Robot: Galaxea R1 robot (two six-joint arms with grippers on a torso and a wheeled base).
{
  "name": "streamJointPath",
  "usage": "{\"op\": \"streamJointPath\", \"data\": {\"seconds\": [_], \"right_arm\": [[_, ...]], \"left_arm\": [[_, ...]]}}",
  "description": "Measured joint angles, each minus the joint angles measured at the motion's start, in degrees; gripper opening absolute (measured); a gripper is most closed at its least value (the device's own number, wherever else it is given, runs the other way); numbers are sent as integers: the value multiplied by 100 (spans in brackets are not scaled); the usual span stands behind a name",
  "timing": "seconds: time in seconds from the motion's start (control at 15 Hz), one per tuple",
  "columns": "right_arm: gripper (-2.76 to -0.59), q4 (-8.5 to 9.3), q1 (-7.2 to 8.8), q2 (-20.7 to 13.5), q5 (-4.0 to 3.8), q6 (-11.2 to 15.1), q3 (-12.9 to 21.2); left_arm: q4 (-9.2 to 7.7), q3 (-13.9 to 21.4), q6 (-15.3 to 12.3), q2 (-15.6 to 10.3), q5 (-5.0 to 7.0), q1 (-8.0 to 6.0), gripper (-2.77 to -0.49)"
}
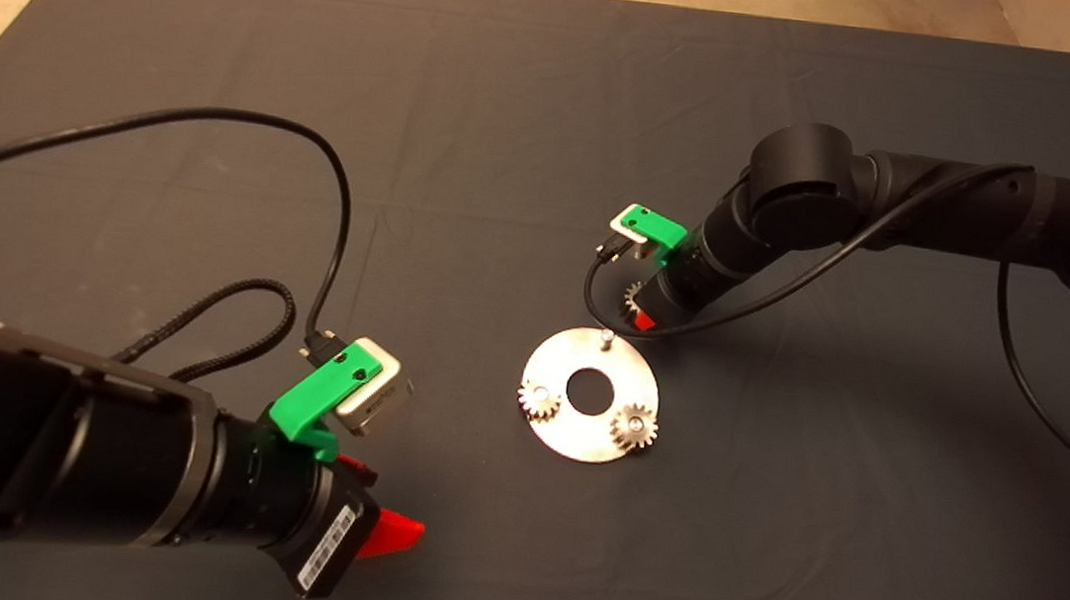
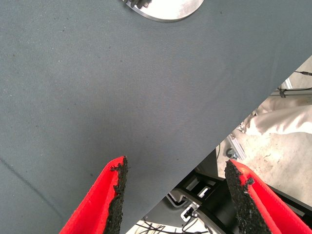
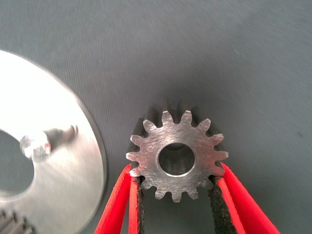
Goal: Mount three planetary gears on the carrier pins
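A flat silver disc (image 1: 622, 369) lies mid-mat with two planetary gears (image 1: 537, 400) (image 1: 634, 427) seated on its near pins. One bare carrier pin (image 1: 607, 337) stands at the disc's far edge, and the right wrist view shows that pin (image 3: 46, 141) on the disc (image 3: 78, 161) too. My right gripper (image 3: 175, 192) is shut on a third gear (image 3: 176, 157), held just beyond the disc's far rim; the head view catches a sliver of this gear (image 1: 632, 296) under the wrist. My left gripper (image 2: 173, 195) is open over the mat's near edge, with nothing between its fingers.
The dark mat (image 1: 473, 134) spreads wide around the disc. Black cables (image 1: 330, 169) loop over it at left, and another cable (image 1: 1018, 341) hangs from the right arm. Beyond the mat's edge the left wrist view shows floor and a metal frame (image 2: 234, 146).
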Motion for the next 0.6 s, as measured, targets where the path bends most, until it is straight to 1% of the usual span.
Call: {"op": "streamJointPath", "data": {"seconds": [0.07, 0.2, 0.33, 0.4, 0.6], "right_arm": [[-264, 1, 26, -65, -13, -2, 76], [-265, -2, 76, -174, -13, -1, 178], [-265, 0, 118, -326, -22, 0, 437], [-265, 0, 156, -374, -42, 0, 574], [-265, 1, 286, -437, -56, 23, 917]], "left_arm": [[0, 0, 0, 0, 0, 0, -192], [0, 0, 0, 1, -7, -2, -192], [0, 0, -2, 1, -11, 0, -192], [0, 0, -5, 1, -13, 0, -192], [0, 0, -24, 4, -18, 0, -192]]}}
